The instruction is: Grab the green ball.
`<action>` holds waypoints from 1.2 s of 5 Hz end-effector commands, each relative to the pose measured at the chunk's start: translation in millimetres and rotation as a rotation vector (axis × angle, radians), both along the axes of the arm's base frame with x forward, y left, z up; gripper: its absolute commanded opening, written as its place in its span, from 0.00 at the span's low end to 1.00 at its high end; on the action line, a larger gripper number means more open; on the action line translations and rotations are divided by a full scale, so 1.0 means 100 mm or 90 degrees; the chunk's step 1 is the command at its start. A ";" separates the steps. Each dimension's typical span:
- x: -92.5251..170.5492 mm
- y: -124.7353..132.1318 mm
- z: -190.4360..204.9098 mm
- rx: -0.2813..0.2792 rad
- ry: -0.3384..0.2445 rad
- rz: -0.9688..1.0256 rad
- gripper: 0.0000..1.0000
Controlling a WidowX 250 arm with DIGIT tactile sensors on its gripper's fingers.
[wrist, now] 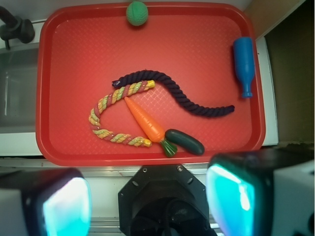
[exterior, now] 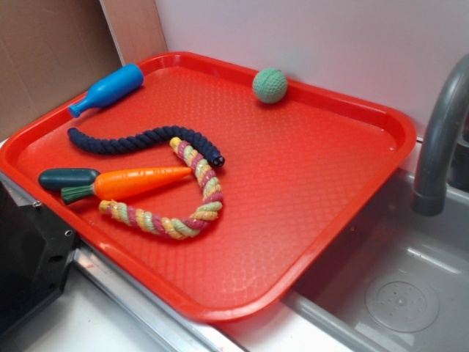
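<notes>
On my red tray [exterior: 344,220] a blue bottle-shaped toy [exterior: 108,89] lies near the far right rim. A navy rope [exterior: 139,141] snakes across the middle, one end meeting a striped pink-and-yellow rope [exterior: 192,199] that curls into an open loop. An orange carrot toy [exterior: 132,182] lies across that loop, with a dark green oblong toy [exterior: 67,177] touching its leafy end. To my left I see a steel sink [exterior: 396,286] and grey faucet [exterior: 440,139].

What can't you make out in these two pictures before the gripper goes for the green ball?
- Gripper: the wrist view shows only its blurred pads, cut off by the bottom edge; the fingertips are in frame but blurred.
- Green ball: its far side faces the wall in the exterior view.
- Dark green oblong toy: its right end is hidden behind the carrot toy.
- Faucet: top cut off by the frame's right edge.
</notes>
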State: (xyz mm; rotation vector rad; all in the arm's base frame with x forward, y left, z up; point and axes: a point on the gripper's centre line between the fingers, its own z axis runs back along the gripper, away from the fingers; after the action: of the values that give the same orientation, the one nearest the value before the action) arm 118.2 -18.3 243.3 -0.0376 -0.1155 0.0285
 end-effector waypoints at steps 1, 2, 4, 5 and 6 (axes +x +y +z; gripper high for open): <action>0.00 0.00 0.00 0.000 0.000 0.000 1.00; 0.50 0.17 -0.40 0.049 -0.069 0.063 1.00; 1.00 0.28 -0.85 0.023 -0.060 0.062 1.00; 1.00 0.28 -0.85 0.023 -0.060 0.062 1.00; 1.00 0.28 -0.85 0.023 -0.060 0.062 1.00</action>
State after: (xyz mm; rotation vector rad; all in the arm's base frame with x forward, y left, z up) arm 215.0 9.6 150.8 0.0013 -0.1781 0.1164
